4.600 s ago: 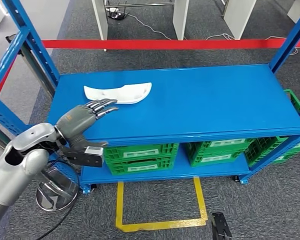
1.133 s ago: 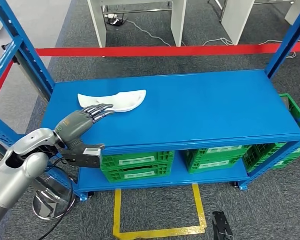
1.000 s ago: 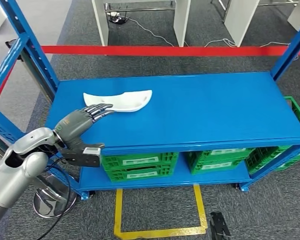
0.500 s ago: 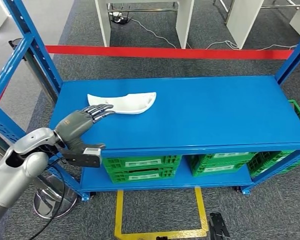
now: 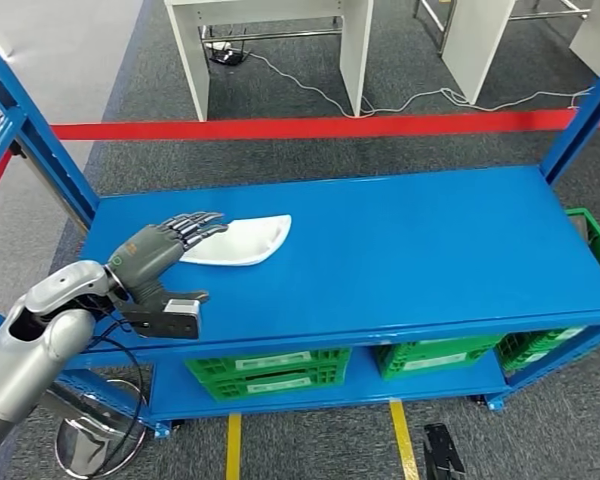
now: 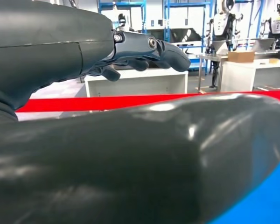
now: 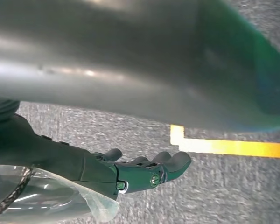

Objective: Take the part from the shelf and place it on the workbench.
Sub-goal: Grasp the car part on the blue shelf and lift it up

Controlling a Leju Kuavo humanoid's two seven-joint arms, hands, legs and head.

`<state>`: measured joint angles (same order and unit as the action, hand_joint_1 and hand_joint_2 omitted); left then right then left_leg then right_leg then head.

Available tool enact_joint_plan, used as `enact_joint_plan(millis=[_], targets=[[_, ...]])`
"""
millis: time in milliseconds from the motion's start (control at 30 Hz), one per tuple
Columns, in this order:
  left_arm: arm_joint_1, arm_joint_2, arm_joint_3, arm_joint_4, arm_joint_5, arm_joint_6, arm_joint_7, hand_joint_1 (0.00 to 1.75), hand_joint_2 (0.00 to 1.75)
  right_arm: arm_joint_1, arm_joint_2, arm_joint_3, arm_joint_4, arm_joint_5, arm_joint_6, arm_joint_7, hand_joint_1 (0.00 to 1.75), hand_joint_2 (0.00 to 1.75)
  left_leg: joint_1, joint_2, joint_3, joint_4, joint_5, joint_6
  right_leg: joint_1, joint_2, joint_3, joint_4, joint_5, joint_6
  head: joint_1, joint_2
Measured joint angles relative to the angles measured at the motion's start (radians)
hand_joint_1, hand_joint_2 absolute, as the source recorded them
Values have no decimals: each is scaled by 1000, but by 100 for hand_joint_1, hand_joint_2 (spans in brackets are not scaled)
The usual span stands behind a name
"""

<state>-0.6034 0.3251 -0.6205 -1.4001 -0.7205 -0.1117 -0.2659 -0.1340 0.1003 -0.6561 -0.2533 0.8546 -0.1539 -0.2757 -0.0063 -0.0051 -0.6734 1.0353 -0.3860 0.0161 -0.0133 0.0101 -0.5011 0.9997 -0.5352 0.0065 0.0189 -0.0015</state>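
The white part (image 5: 240, 241) lies flat on the blue shelf (image 5: 403, 250), left of centre in the head view. The left hand (image 5: 163, 249) reaches over its near end, fingers spread and holding nothing. The thin, flat part could slide away if the fingers push rather than hook under it. The right hand (image 7: 131, 172) hangs open over the floor. Green crates (image 5: 270, 368) sit below, out of the way.

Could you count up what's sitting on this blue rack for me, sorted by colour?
White part, on the top level: 1
Green crates, on the lower level: 4 showing, in two stacks
Total: 5
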Motion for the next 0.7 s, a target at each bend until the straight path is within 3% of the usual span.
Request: enact_joint_plan(millis=[133,200,267,300,333,367,433,500,633,700], targets=[[1,2,4,-1,0,1,0,0,0,-1,0,0,0,0,-1,0,0,0,1,-3,26,-26,-7,20,1,-2,2,29,-6,26,2,0],[0,1,5,-1,0,2,0,0,0,-4,0,0,0,0,-1,0,0,0,5,-2,48,-31,-17,28,1,-3,-55,123,-22,30,5,0],[2,0,4,-1,0,3,0,0,0,-4,0,1,0,0,-1,0,0,0,3,-3,59,-31,-29,33,1,-4,-143,241,-67,35,8,0],[5,-1,4,-1,0,5,0,0,0,-2,0,1,0,0,-1,0,0,0,2,-4,64,-30,-35,33,1,-4,-179,272,-87,37,8,0],[8,-3,4,-1,-1,6,0,0,0,0,0,1,0,0,-1,0,0,0,1,-6,72,-30,-43,33,2,-4,-199,273,-89,37,8,0],[10,-5,4,-1,-1,8,0,0,0,1,0,1,0,0,-1,0,0,0,0,-8,81,-30,-51,33,2,-4,-204,243,-66,36,8,0],[13,-10,3,-1,-4,10,-1,0,0,0,0,1,0,0,-1,0,0,0,-1,-9,104,-29,-70,29,3,-4,-177,116,40,28,8,0],[14,-14,1,-2,-9,13,-4,0,0,-1,0,2,0,0,0,0,0,0,-3,-10,113,-27,-83,21,7,-4,-151,20,106,18,7,0],[18,-17,-4,-5,-15,17,-6,0,0,-1,0,4,0,1,0,0,0,0,-4,-9,113,-13,-98,1,6,-3,-129,1,112,-3,5,0],[18,-18,-4,-7,-16,18,-8,0,0,-3,0,5,0,1,0,-1,0,0,0,-6,84,54,-129,-12,1,-3,-114,-4,109,-10,3,0]])
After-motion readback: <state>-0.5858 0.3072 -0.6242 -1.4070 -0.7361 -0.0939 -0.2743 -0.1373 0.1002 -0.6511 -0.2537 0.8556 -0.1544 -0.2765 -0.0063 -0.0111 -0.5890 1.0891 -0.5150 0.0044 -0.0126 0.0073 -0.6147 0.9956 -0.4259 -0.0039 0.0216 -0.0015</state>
